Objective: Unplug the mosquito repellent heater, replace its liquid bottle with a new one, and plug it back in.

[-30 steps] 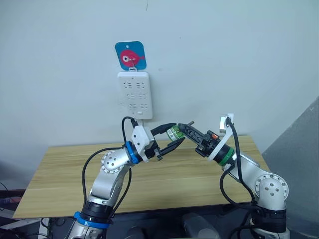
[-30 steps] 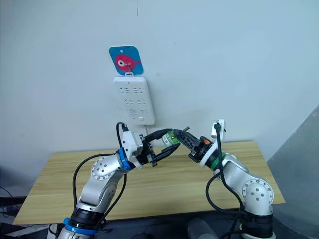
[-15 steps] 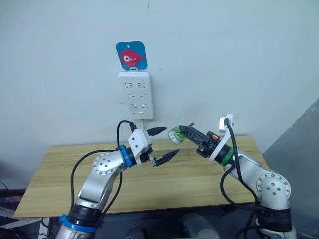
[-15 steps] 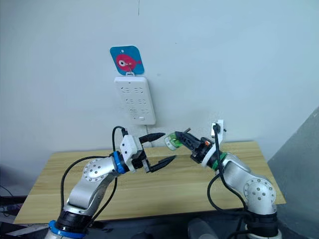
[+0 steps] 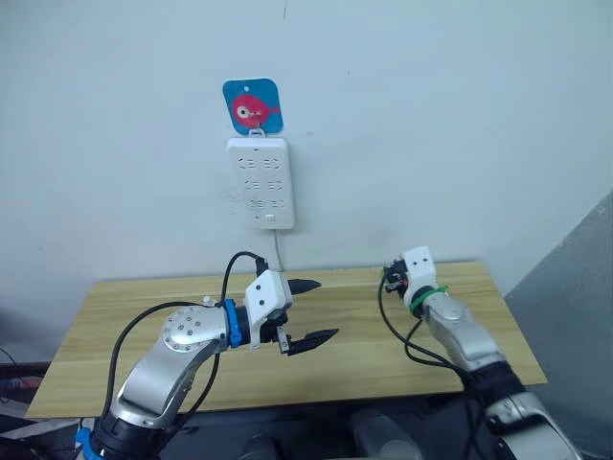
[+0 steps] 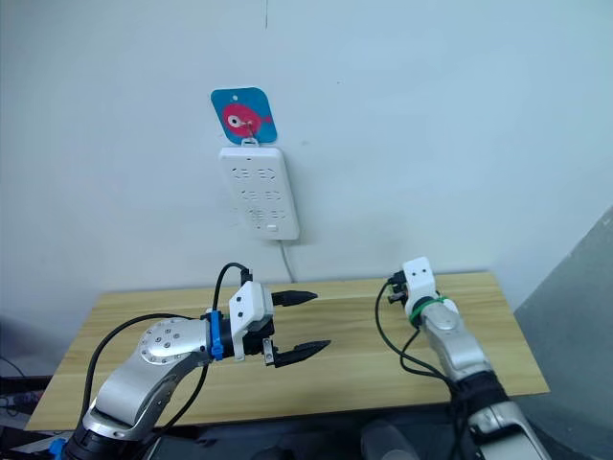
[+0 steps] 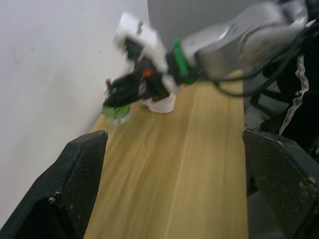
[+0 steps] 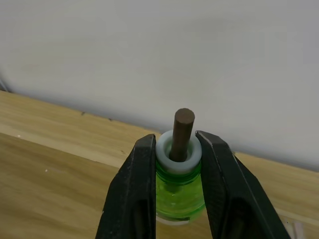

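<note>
A green liquid bottle (image 8: 178, 185) with a white collar and a brown wick stands upright between my right gripper's (image 8: 175, 144) fingers, which are shut on its neck. The left wrist view shows that gripper (image 7: 119, 99) holding the bottle (image 7: 116, 111) low over the table's back edge, close to the wall. A small white rounded body (image 7: 162, 103) lies on the table beside it, too blurred to tell whether it is the mosquito repellent heater. My left gripper (image 5: 326, 309) hangs open and empty over the middle of the table.
A white multi-socket power strip (image 5: 261, 182) hangs on the wall under a blue fish sticker (image 5: 252, 106), its cable (image 5: 280, 251) dropping behind the wooden table (image 5: 115, 326). A grey panel (image 5: 575, 287) stands at the right.
My right arm has carried the bottle from mid-air between the grippers back to the table's rear right, by the wall. My left gripper has drawn back and down, opening wider and letting go of the bottle.
</note>
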Robot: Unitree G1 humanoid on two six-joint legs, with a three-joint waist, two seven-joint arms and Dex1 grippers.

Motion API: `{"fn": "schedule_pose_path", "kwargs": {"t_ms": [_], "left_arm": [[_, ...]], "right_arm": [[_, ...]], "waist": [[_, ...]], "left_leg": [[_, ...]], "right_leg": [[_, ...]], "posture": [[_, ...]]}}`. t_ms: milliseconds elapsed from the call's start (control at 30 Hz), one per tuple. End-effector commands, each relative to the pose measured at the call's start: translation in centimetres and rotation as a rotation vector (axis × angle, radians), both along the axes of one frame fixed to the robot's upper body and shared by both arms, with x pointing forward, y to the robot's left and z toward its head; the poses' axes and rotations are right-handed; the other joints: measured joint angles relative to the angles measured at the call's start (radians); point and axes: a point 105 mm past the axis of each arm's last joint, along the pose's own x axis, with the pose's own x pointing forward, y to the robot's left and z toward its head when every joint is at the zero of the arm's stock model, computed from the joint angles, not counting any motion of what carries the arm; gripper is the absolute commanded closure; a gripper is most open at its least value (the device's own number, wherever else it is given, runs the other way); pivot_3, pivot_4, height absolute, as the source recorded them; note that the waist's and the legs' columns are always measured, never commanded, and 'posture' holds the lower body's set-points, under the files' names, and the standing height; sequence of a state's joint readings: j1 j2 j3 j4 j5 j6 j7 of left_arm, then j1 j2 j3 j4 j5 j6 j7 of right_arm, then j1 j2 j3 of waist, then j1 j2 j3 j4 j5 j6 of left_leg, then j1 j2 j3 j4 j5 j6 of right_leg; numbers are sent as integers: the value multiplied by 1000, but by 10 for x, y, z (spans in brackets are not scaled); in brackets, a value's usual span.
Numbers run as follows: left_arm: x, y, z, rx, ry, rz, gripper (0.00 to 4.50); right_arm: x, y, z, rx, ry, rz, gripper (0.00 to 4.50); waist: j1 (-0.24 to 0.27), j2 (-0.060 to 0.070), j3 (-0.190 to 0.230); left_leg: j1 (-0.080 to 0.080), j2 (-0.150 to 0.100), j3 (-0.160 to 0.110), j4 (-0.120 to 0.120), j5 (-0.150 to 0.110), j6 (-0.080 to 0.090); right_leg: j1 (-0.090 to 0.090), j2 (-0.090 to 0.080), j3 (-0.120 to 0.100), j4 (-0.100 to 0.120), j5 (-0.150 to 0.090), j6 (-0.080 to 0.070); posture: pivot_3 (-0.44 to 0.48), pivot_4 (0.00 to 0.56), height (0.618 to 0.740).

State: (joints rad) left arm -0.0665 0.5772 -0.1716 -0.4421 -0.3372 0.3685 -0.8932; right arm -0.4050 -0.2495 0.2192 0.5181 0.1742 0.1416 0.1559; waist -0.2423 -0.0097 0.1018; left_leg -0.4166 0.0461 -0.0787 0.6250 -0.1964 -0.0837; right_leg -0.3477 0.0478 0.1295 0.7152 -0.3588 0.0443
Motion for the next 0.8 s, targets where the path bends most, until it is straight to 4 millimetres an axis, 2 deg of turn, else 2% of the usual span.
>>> {"fn": "schedule_pose_path", "kwargs": {"t_ms": [33,133,167,333,500,567,667,733,800], "left_arm": [[-6,0,7,-4,-18,6,0],[-6,3,6,-2,-11,34,0],[-6,4,7,-4,-12,46,0],[-5,11,6,1,-19,93,0],[-3,26,0,-7,6,168,0],[-3,34,-4,-14,24,216,0],[-3,60,-16,-36,57,388,0],[-4,71,-21,-52,70,466,0],[-1,100,-39,-40,100,634,0]], "right_arm": [[11,-3,-7,-36,-19,-23,3665],[13,-2,-16,-23,-4,-38,3665],[13,-2,-18,-14,-4,-46,3665],[13,-4,-19,22,-14,-69,1894],[11,-12,-1,89,-79,-105,26],[4,-11,12,113,-119,-77,26],[-23,1,42,102,-184,100,26],[-38,7,50,81,-184,177,26],[-64,18,60,19,-167,369,26]], "waist": [[8,0,1],[30,0,3],[35,1,3],[59,1,4],[74,3,6],[77,4,7],[78,6,10],[79,7,14],[79,7,20]], "left_leg": [[0,0,0,0,0,0],[0,0,0,0,0,0],[0,0,-1,0,0,0],[1,0,-1,0,0,0],[1,-1,-1,0,0,0],[0,0,-1,0,0,0],[0,0,-1,-2,0,0],[0,0,0,-2,-1,-1],[0,1,-1,-2,0,-1]], "right_leg": [[1,0,0,0,0,0],[1,0,0,0,0,0],[0,0,0,0,0,0],[1,0,-1,0,0,0],[1,-1,0,0,0,0],[0,-1,-1,0,0,-1],[-1,-1,0,0,-1,-1],[-1,-1,0,0,-1,-2],[-1,-1,0,0,-2,-3]], "posture": [[-96,75,733],[-96,75,733],[-71,79,733],[-63,81,733],[-83,86,733],[-95,90,733],[-109,102,733],[-111,104,733],[-118,109,733]]}}
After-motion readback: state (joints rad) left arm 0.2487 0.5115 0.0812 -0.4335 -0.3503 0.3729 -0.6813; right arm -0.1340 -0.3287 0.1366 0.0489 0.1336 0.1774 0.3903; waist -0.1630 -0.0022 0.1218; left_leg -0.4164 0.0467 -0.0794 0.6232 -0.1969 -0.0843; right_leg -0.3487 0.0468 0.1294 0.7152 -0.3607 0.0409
